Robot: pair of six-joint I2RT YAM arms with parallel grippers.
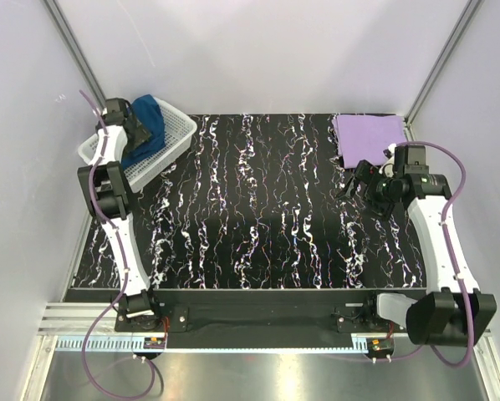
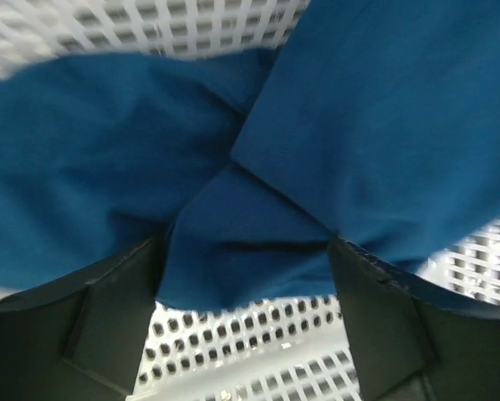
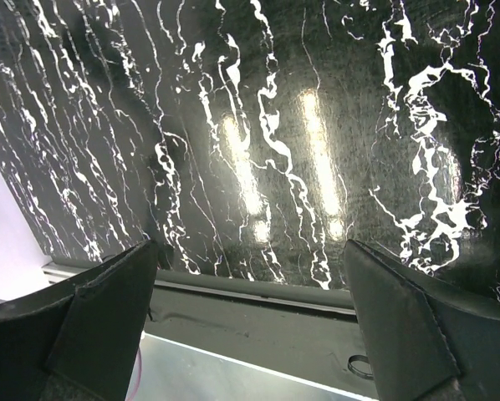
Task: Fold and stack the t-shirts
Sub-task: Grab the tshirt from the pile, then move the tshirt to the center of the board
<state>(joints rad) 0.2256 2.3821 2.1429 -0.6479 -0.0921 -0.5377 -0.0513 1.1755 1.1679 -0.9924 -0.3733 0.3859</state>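
Left side first: the L end effector [image 2: 246,288] is down in the white basket [image 1: 176,138], which sits at the far-left corner of the surface [image 1: 258,225], set at an angle to its edges. The teal-blue shirt [image 1: 150,124] is bunched up in that basket, crumpled and partly draped over the far rim. No print visible from here.

Wrist cam, L: jaws wide. Dark fingers [image 2: 108,317] stand either side of a thick fold of teal cloth, and the fold fills the gap btwn them, edge to edge. White mesh of the basket shows below and above the cloth. A 2nd flap of the shirt overlaps from the upper right.

Over to the R: the lavender shirt [image 1: 369,138] lies flat in a neat rectangle at the far-right corner of the surface, well apart from the basket. The R end effector [image 1: 357,182] hangs near that shirt's near-left corner, not touching it, pointed toward the middle of the surface.

Wrist cam, R: jaws as wide as they go. The view btwn the two fingers [image 3: 99,309] is black marbled surface w/ white veins, lamp glare on it, and the surface's edge rail lower down.
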